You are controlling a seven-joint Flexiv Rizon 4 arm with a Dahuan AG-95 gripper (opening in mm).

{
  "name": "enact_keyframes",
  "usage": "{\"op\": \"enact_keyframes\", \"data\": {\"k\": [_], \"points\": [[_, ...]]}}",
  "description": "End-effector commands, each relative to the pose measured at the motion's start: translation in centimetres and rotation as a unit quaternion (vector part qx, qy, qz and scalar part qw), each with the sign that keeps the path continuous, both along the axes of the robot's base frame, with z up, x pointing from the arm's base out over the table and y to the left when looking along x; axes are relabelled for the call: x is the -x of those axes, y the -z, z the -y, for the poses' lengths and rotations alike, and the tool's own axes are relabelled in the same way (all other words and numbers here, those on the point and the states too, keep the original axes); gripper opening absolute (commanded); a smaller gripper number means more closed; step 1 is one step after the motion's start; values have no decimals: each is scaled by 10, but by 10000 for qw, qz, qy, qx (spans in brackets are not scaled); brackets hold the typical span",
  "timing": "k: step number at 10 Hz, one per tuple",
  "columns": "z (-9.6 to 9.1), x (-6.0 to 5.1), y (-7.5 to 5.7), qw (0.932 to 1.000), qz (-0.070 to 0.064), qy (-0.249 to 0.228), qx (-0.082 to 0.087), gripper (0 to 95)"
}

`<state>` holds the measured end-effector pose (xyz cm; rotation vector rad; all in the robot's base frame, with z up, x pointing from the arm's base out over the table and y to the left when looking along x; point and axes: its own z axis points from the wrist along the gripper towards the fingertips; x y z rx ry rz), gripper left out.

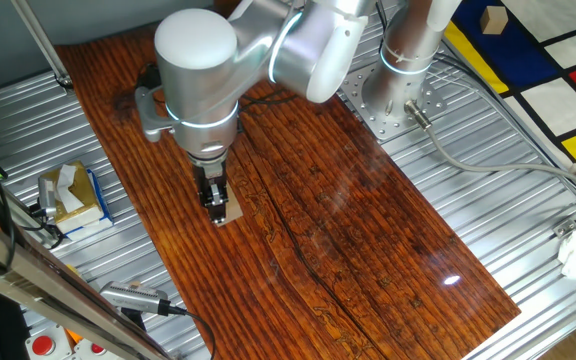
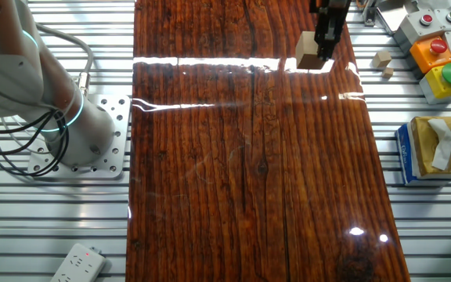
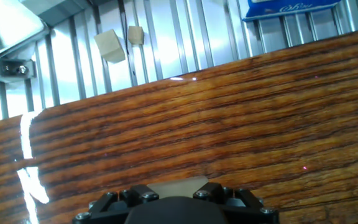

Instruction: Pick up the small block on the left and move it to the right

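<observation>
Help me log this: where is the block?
In the other fixed view, the block sits between the gripper fingers near the wooden board's far right corner.

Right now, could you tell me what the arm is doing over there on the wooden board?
The arm has its gripper at the small block, a plain tan wooden cube near one edge of the dark wooden board. The fingers stand around the block, which looks to be well above the board. They are already clamped on it. Off the board, on the metal table, lie two more small wooden pieces and a tissue box.
</observation>
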<state>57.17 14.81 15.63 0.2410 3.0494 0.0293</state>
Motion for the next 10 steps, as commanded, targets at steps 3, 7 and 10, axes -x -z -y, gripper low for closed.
{"op": "enact_keyframes", "data": {"k": [3, 7, 10], "points": [[-1, -1, 0, 9935, 5, -1137, 97, 0], [-1, -1, 0, 9871, 18, -1600, 63, 0], [-1, -1, 0, 9824, 48, -1867, 53, 0]]}}
